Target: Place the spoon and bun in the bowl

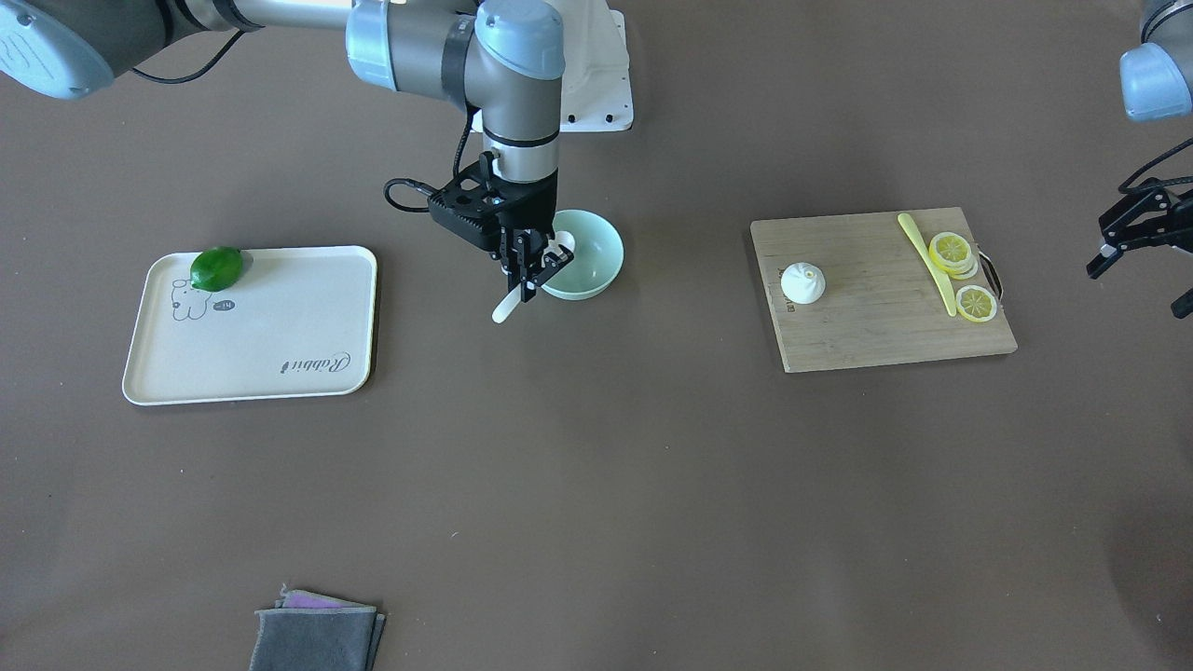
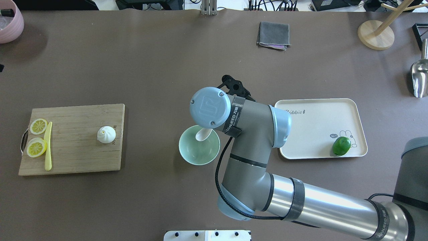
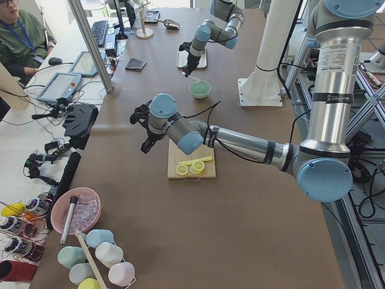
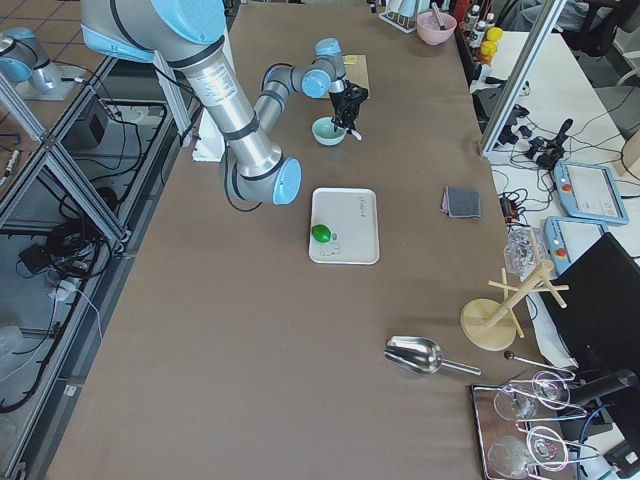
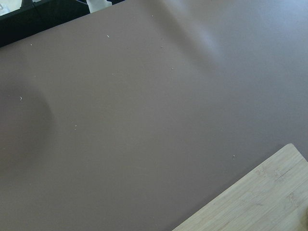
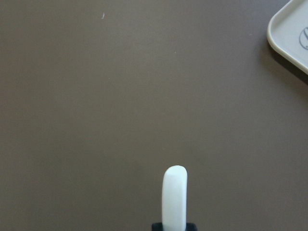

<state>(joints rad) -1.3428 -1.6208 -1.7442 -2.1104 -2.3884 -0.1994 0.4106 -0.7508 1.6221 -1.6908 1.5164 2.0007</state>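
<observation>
The mint-green bowl (image 1: 589, 266) (image 2: 197, 152) stands at mid-table. My right gripper (image 1: 528, 272) is shut on the cream-white spoon (image 1: 505, 308) at the bowl's rim. The scoop (image 2: 203, 134) is above the bowl and the handle (image 6: 174, 197) sticks out over the table. The white bun (image 1: 802, 282) (image 2: 106, 134) sits upright on the bamboo cutting board (image 1: 876, 326) (image 2: 73, 157). My left gripper (image 1: 1137, 280) hovers open and empty beyond the board's handle end, away from the bun.
A yellow knife (image 1: 927, 261) and lemon slices (image 1: 976, 303) lie on the board. A cream tray (image 1: 252, 354) (image 2: 314, 127) holds a green lime (image 1: 217, 268). A folded grey cloth (image 1: 317, 634) lies near the far edge. The board's corner (image 5: 269, 197) shows in the left wrist view.
</observation>
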